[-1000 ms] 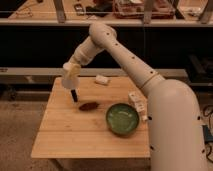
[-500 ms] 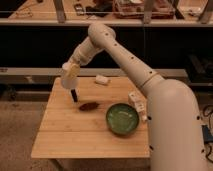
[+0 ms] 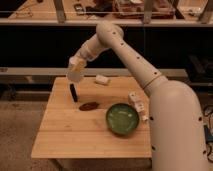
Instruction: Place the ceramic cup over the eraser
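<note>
My gripper (image 3: pixel 79 62) is at the end of the white arm, over the back left of the wooden table (image 3: pixel 65 135). It is shut on the ceramic cup (image 3: pixel 75 71), a small off-white cup held in the air, tilted. The eraser (image 3: pixel 73 93), a slim black bar, stands on the table directly below the cup. There is a small gap between the cup and the eraser.
A reddish-brown oval object (image 3: pixel 89 106) lies just right of the eraser. A round green bowl (image 3: pixel 122 119) sits at the right middle. A whitish block (image 3: pixel 102 79) lies at the back. Small white items (image 3: pixel 136 103) sit by the arm's base. Dark shelving stands behind the table.
The cup in my gripper has shifted slightly to the right above the eraser. Nothing on the table has moved.
</note>
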